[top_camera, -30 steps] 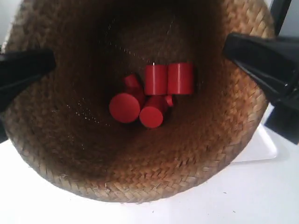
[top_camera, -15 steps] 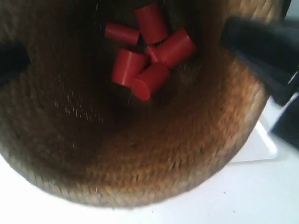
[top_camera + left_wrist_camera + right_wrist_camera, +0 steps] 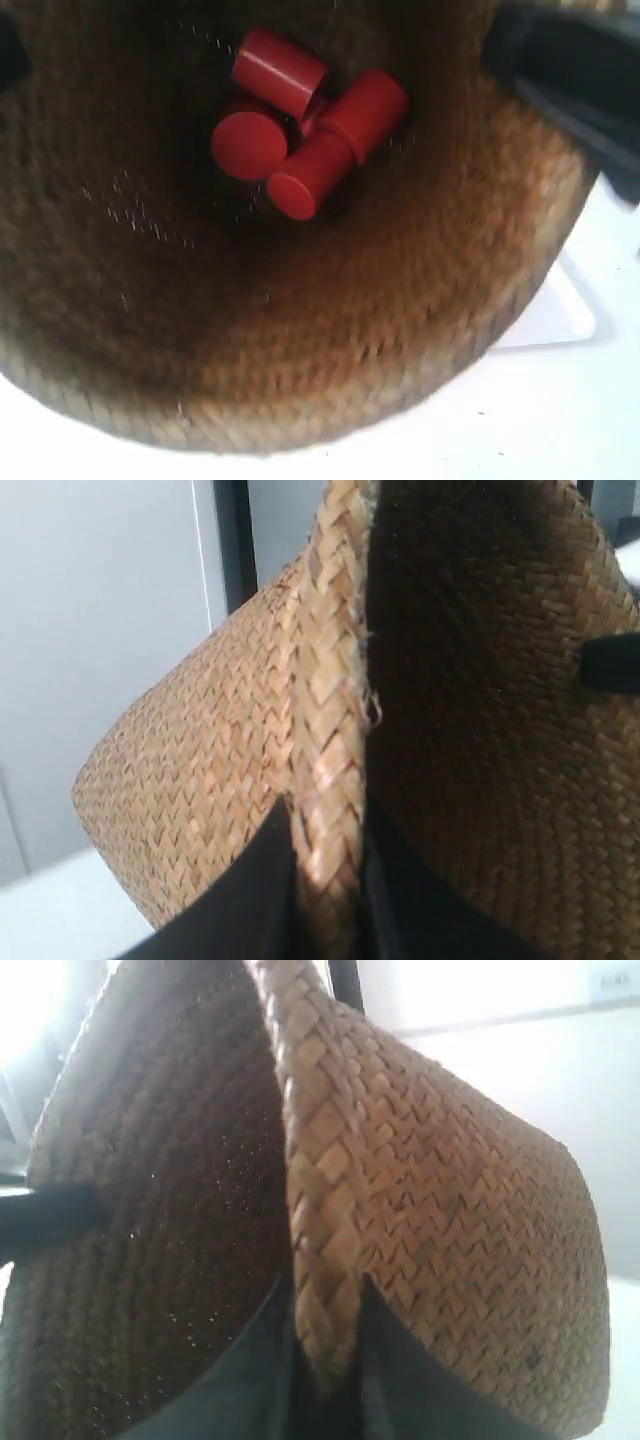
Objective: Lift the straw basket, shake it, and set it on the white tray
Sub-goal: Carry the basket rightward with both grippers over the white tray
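Exterior view: looks straight down into the straw basket (image 3: 400, 330), blurred and filling nearly the whole frame. Red cylinders (image 3: 318, 165) bunched on its floor toward the far wall, touching one another; exact count unclear. Dark arm at the exterior view's right (image 3: 575, 70) reaching over the braided rim; only a sliver of the arm at the exterior view's left (image 3: 6, 50). Corner of the white tray (image 3: 568, 315) peeking out past the rim at the view's right, on the white table (image 3: 560, 425); cannot tell whether basket and tray touch. Left wrist view: left gripper (image 3: 328, 895) clamped on the rim, one black finger against the outer wall, the other inside. Right wrist view: right gripper (image 3: 325, 1370) pinching the opposite side of the rim likewise, braid squeezed between its fingers.
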Robot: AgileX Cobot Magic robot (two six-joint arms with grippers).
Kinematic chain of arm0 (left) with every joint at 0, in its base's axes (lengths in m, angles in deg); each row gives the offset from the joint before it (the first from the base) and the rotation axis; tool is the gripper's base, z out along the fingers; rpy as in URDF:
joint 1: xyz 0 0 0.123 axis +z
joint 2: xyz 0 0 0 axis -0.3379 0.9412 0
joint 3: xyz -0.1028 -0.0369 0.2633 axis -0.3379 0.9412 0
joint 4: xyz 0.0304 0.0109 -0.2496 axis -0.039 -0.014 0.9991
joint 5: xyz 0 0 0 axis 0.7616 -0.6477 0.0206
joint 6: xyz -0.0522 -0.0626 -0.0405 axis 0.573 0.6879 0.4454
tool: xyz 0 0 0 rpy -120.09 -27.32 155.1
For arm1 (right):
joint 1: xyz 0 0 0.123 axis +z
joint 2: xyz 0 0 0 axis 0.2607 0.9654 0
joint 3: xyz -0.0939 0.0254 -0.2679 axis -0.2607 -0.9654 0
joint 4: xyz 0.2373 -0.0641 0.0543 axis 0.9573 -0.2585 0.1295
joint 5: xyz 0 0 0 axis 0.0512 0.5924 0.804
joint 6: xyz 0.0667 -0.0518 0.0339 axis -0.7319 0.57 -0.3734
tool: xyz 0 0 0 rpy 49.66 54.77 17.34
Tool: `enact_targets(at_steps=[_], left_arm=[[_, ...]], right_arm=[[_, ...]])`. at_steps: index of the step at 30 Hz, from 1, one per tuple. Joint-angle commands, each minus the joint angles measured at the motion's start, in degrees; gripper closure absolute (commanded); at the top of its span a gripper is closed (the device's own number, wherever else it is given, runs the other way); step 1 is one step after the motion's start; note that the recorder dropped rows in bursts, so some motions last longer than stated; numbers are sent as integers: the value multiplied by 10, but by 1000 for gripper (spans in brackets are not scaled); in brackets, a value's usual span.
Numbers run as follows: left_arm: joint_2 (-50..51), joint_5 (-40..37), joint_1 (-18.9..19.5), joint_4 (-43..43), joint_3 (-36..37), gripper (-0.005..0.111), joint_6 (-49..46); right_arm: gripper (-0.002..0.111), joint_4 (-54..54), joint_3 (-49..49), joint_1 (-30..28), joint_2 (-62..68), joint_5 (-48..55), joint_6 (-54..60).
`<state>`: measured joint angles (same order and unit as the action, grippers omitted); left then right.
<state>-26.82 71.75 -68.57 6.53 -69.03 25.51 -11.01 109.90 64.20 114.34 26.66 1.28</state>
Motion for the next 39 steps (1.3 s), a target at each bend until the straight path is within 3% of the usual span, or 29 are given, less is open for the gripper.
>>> enact_targets(at_steps=[1,4,9,13,17,20,24,26,28,31,33,35,39], left_arm=[[19,35,-5,-8,110,107,44],[6,50,-5,-19,79,107,31],[-23,-121,-5,-36,-61,107,15],[-23,-136,-5,-36,-5,107,59],[-9,-2,-5,-35,81,107,81],[-11,-22,-5,-40,26,107,66],[-15,-161,-5,-40,-87,107,38],[-15,-173,-5,-40,-90,107,38],[-9,-160,-5,-40,-48,107,57],[11,-75,-5,-39,52,107,101],[26,-33,-5,-39,75,107,112],[31,-43,-5,-39,53,107,111],[31,-145,-5,-40,-73,107,79]], right_arm=[[108,3,-123,0,37,-83,-22],[108,-14,-87,0,23,-75,-24],[108,-18,54,0,-32,83,-4],[108,-9,-19,0,-29,66,-29],[108,5,-114,0,15,-51,-40],[108,0,-60,0,3,-3,-35],[108,-5,73,0,-34,115,-32],[108,-7,79,0,-43,124,-32],[108,-7,32,0,-39,100,-36],[108,14,-73,0,-3,10,-50],[108,24,-103,0,20,-30,-50],[108,24,-79,0,17,-11,-50],[108,-4,52,0,-16,101,-47]])
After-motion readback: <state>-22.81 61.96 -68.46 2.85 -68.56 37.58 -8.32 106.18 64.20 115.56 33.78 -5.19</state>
